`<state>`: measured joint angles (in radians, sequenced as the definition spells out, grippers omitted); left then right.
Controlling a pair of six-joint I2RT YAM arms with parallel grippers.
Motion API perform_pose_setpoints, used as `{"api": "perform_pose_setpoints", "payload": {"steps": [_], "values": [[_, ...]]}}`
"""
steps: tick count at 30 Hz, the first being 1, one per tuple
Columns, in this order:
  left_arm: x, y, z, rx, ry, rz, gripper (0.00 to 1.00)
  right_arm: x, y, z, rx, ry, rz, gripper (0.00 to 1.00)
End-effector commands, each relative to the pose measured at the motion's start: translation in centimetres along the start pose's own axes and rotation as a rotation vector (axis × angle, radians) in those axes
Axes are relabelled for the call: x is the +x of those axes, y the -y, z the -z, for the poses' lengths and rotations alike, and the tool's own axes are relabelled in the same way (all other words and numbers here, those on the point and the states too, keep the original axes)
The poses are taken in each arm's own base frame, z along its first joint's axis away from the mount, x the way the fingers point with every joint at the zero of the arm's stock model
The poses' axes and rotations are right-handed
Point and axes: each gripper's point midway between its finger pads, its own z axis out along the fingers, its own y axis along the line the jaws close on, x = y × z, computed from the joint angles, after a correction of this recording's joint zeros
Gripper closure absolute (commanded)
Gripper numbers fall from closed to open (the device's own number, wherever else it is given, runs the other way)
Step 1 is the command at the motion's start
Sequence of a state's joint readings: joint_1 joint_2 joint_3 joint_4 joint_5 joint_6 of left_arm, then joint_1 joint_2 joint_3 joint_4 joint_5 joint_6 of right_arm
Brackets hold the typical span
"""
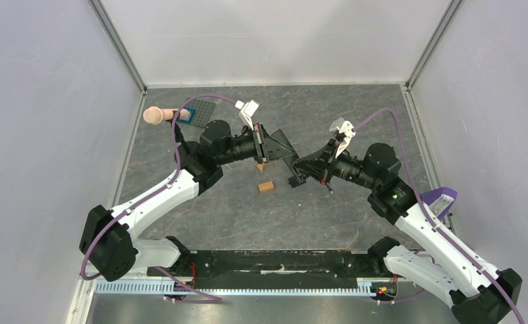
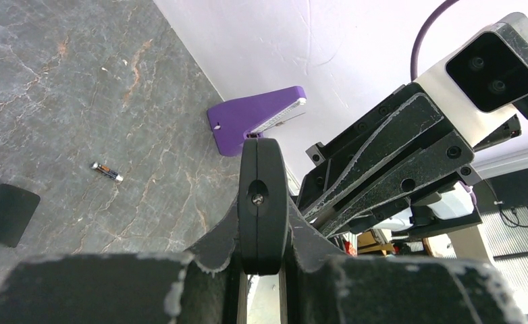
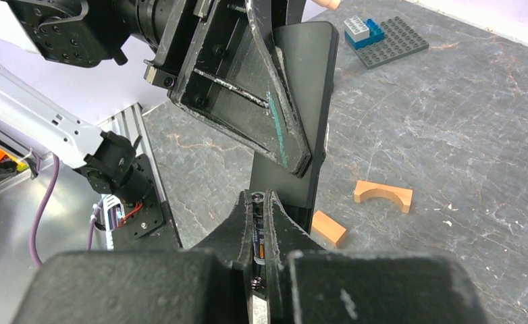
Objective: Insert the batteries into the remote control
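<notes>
**Both tools clenched: remote in your left, battery in your right**

Your left tool (image 2: 263,237) is clamped on the slim, long black plastic remote control (image 3: 310,81) and holds it up over the middle of the grey marbled worktop (image 3: 464,142). In your left wrist view you see the remote end-on between the fingers.

Your right tool (image 3: 259,209) is closed on a small cylindrical battery with a dark label (image 3: 260,244), which sits lengthwise between its fingers. The fingertips are right at the remote's lower end. Whether the battery touches the remote cannot be told.

A second small battery (image 2: 106,171) lies loose on the worktop. Near it, and apart from it, lies a flat black rounded cover piece (image 2: 6,214).

Beside the remote's lower end lie a rectangular orange wooden block (image 3: 329,227) and an arched orange wooden block (image 3: 383,196).

A dark grey studded plate (image 3: 400,47) carrying a blue and a grey brick rests in the far left corner. A purple plastic wedge (image 2: 258,118) sits against the right wall.
</notes>
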<state>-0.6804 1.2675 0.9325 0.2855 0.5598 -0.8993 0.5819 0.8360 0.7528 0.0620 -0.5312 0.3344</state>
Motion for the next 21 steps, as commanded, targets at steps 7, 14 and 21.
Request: {"api": "perform_pose_setpoints", "payload": {"steps": [7, 14, 21], "values": [[-2.4, 2.3, -0.2, 0.057, 0.074, -0.038, 0.98, 1.8, -0.4, 0.2, -0.024, -0.108, 0.011, 1.00], [-2.7, 3.0, -0.2, 0.094, 0.094, -0.011, 0.98, 1.6, 0.0, -0.1, -0.004, -0.099, -0.004, 0.98], [-2.5, 3.0, -0.3, 0.108, 0.088, 0.005, 0.98, 0.6, 0.6, -0.4, 0.037, -0.059, -0.030, 0.93]]}}
